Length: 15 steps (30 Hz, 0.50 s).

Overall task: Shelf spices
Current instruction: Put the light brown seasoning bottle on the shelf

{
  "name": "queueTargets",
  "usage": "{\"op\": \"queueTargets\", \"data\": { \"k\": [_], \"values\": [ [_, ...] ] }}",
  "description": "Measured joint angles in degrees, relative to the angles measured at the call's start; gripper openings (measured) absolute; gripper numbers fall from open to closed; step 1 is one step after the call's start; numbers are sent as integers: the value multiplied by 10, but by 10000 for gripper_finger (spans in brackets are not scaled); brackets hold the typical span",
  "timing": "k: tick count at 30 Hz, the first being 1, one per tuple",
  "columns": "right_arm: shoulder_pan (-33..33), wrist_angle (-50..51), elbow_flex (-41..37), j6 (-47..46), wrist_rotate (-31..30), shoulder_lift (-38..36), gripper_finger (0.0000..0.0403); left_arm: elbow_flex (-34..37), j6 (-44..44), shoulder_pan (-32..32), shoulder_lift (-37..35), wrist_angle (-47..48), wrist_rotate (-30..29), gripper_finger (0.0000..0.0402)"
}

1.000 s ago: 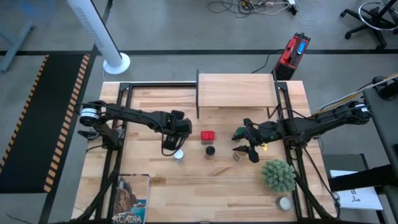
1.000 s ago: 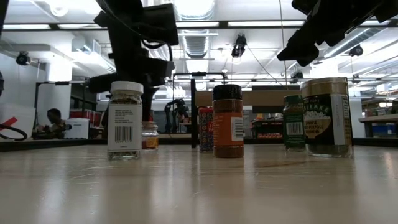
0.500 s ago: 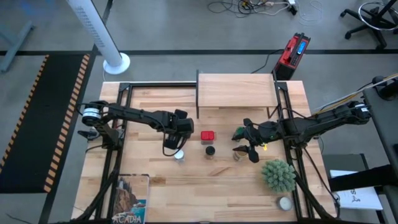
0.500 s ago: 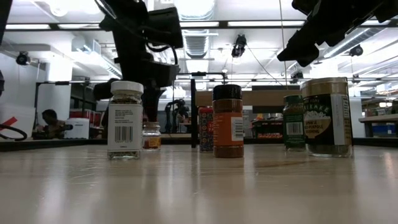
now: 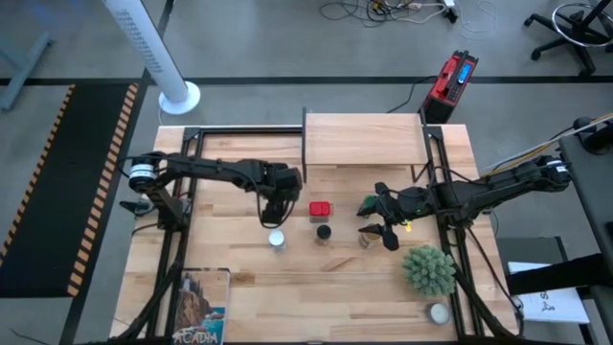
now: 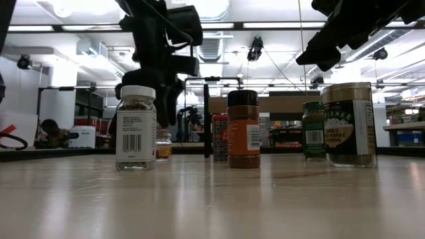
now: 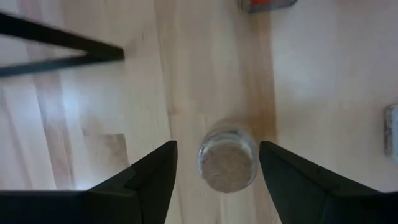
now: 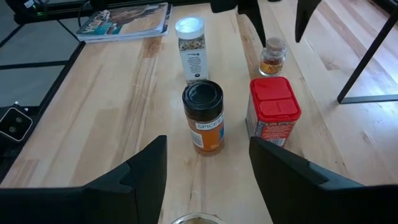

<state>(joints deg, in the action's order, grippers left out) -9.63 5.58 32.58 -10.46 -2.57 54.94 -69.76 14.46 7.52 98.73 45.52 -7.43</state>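
Spice containers stand in a loose group on the large wooden table [image 5: 239, 287], at 6 o'clock from the shelf [image 5: 364, 139], which stands at the table's 12 o'clock edge and carries nothing visible.

Container positions, high view:
- White-lidded jar [image 5: 277, 239]: at the 9 o'clock end of the group.
- Red square tin [image 5: 320, 208]: just beside the black-lidded jar [image 5: 324, 232], at its 12 o'clock.
- Small glass jar [image 7: 227, 155]: in the left wrist view it lies between the two fingers, not touching either. In the right wrist view it stands near the red tin.
- Green-lidded jar [image 6: 313, 129] and a larger dark-labelled jar [image 6: 348, 124]: in the low view they stand side by side beneath the right arm.

Left gripper [image 5: 272, 215]: hangs above the table at 12 o'clock from the white-lidded jar and 9 o'clock from the red tin. Jaws spread wide, empty.

Right gripper [image 5: 379, 222]: hangs at 3 o'clock from the black-lidded jar. Jaws spread, holding nothing; the right wrist view looks between them toward the black-lidded jar and red tin.

Other items: spiky green plant [image 5: 429, 269] at 5 o'clock from the right gripper; magazine [image 5: 199, 305] near the table's 7 o'clock corner.
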Motion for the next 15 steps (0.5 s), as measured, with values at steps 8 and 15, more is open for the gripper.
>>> {"op": "queueTargets", "data": {
  "k": [8, 15],
  "values": [
    [0, 0, 0, 1, 0, 0, 204, -2, 22, 2, 32, 15, 6, 244],
    [0, 0, 0, 4, 0, 0, 204, -10, 61, 1, 44, 15, 25, 258]
  ]
}}
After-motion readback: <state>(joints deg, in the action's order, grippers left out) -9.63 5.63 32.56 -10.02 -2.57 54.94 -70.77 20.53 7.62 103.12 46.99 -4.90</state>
